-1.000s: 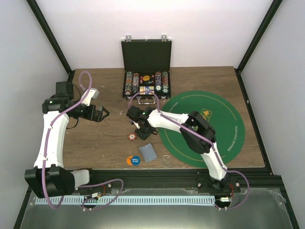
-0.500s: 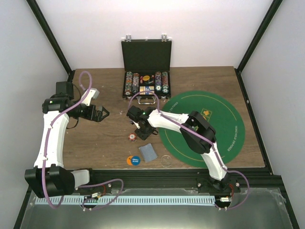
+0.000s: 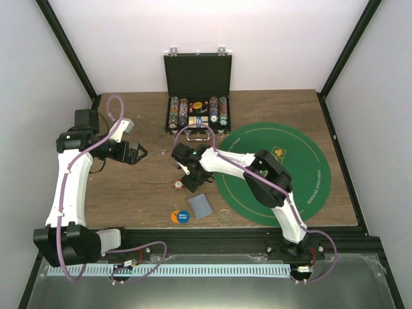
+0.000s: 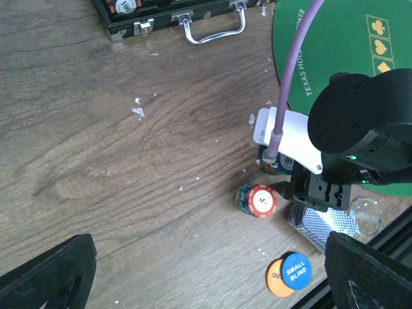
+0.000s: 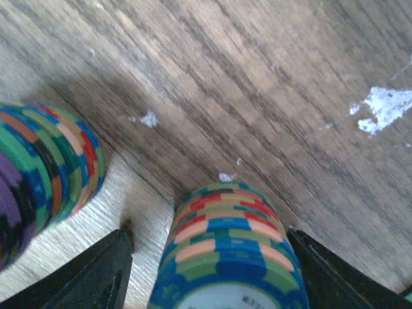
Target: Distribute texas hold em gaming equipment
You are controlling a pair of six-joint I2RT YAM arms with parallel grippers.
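Note:
My right gripper is low over the wood, just left of the green mat. Its jaws stand open around a stack of striped poker chips, with a gap on the left side. A second chip stack with a red top sits just left of it, and shows in the left wrist view and the right wrist view. Grey-blue cards, a blue disc over an orange disc, and a clear disc lie near the front edge. My left gripper is open and empty, hovering at the left.
The open black case with rows of chips stands at the back centre, its handle towards me. The round green felt mat covers the right half. My right arm stretches across the mat's left edge.
The red-topped chip stack has not moved. My right gripper has shifted a little. The left arm has not moved.

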